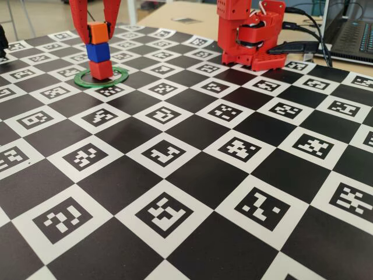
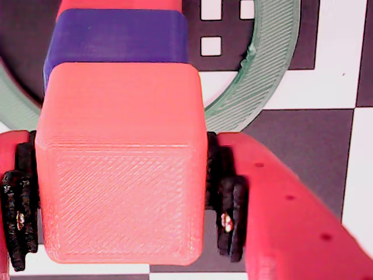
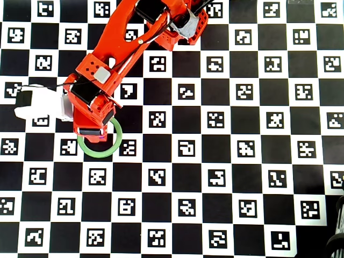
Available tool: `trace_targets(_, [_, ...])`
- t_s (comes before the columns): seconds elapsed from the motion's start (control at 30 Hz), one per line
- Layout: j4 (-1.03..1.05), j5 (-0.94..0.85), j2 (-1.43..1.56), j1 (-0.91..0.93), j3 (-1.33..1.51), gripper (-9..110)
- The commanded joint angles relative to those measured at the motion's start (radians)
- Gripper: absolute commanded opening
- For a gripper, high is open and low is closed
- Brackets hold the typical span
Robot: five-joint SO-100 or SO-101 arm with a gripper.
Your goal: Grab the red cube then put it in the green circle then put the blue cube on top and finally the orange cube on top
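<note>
Gripper point(image 1: 97, 30) clamped on orange cube point(image 1: 98, 32), fingers point(image 2: 230, 219) pressed to both sides. Orange atop blue cube point(image 1: 98, 52), atop red cube point(image 1: 101, 70), stack inside green circle point(image 1: 119, 80) on checkerboard point(image 1: 192, 175).

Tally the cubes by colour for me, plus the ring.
Red cube: 1
Blue cube: 1
Orange cube: 1
Green ring: 1
Total: 4
</note>
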Motion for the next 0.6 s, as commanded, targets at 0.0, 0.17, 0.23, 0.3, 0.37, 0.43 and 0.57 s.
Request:
trace_targets(0.0, [-0.011,-0.008,0.049,0.009,-0.006,8])
trace_targets(0.17, [-0.011,-0.009,0.052,0.008,-0.003,17])
trace_targets(0.23, [-0.011,-0.014,0.055,0.008,0.0,24])
trace_targets(0.3, [-0.011,-0.014,0.058,0.008,0.0,34])
trace_targets(0.37, [-0.012,-0.014,0.06,0.008,0.0,40])
trace_targets(0.43, [-0.012,-0.012,0.061,0.008,0.0,44])
trace_targets(0.57, [-0.006,-0.011,0.078,0.008,-0.005,48])
